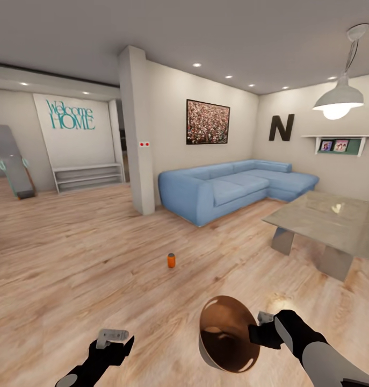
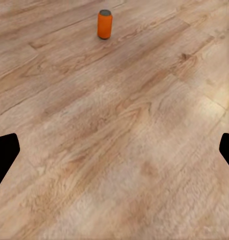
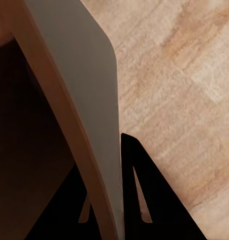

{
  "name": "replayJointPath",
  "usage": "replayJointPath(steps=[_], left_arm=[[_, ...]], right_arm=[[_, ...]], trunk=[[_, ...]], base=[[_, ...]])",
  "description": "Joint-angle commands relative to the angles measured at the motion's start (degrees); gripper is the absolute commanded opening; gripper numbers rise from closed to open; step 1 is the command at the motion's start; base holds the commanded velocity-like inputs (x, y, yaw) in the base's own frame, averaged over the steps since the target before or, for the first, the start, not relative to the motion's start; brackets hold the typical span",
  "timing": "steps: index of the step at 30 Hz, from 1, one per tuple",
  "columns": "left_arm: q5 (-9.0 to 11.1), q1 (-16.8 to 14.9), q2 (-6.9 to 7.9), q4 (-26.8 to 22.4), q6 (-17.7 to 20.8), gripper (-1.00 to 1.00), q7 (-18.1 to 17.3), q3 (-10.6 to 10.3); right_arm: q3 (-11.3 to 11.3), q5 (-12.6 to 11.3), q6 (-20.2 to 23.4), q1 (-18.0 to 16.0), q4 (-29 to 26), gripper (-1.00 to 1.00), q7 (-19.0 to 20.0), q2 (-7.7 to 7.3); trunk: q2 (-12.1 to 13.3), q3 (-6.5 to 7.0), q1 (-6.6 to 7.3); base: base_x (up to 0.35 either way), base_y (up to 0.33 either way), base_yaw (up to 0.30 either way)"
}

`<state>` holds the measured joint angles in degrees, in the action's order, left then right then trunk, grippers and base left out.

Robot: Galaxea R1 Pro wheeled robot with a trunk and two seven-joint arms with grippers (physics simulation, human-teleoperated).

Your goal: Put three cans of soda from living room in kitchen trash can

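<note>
Your right gripper (image 1: pixel 258 328) is clamped on the bin's (image 1: pixel 227 336) rim, one finger (image 3: pixel 144 200) outside the wall. Your left gripper (image 1: pixel 113 339) hangs open, empty. Orange can (image 1: pixel 171 260) stands upright on the floor (image 1: pixel 71 252) ahead, near the sofa (image 1: pixel 232 185).

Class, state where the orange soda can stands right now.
In the head view, the orange soda can stands upright on the wood floor, ahead of the left gripper, before the blue sofa.

Beside the blue sofa (image 1: pixel 235 188), the stone-like tabletop (image 1: pixel 329 217) runs off the picture's right edge. The trash can (image 3: pixel 59 125) is cropped in the right wrist view, its inside lost in shadow. The orange can's (image 1: pixel 171 260) label is too small to read.
</note>
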<state>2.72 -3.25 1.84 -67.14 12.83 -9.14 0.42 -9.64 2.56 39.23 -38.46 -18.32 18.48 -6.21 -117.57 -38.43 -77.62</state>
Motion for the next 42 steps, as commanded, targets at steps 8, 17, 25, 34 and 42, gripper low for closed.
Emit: replayJointPath(steps=[8, 17, 25, 34, 42], left_arm=[[0.0, 0.0, 0.01, 0.04, -0.02, 1.0, 0.0, 0.01], [0.0, 0.0, 0.01, 0.07, -0.05, 1.0, 0.0, 0.02], [0.0, 0.0, 0.01, 0.08, -0.06, 1.0, 0.0, 0.02], [0.0, 0.0, 0.01, 0.08, -0.08, 1.0, 0.0, 0.02], [0.0, 0.0, 0.01, 0.08, -0.08, 1.0, 0.0, 0.02]], right_arm=[[-0.47, -1.42, 0.28, -0.03, -0.05, -1.0, 0.5, 0.04], [-0.52, -1.42, 0.32, -0.03, -0.05, -1.0, 0.5, 0.06], [-0.53, -1.42, 0.25, -0.03, -0.05, -1.0, 0.5, 0.06], [-0.47, -1.42, 0.11, -0.03, -0.13, -1.0, 0.5, 0.19], [-0.55, -1.42, 0.06, -0.03, -0.13, -1.0, 0.5, 0.04]], trunk=[[0.0, 0.01, 0.0], [0.0, 0.01, 0.0], [0.0, 0.01, 0.0], [0.0, -0.03, 0.0], [0.0, -0.04, 0.0]], base=[[0.257, 0.222, -0.251], [0.257, 0.222, -0.251], [0.257, 0.222, -0.251], [0.257, 0.222, -0.152], [0.257, 0.222, -0.157]])
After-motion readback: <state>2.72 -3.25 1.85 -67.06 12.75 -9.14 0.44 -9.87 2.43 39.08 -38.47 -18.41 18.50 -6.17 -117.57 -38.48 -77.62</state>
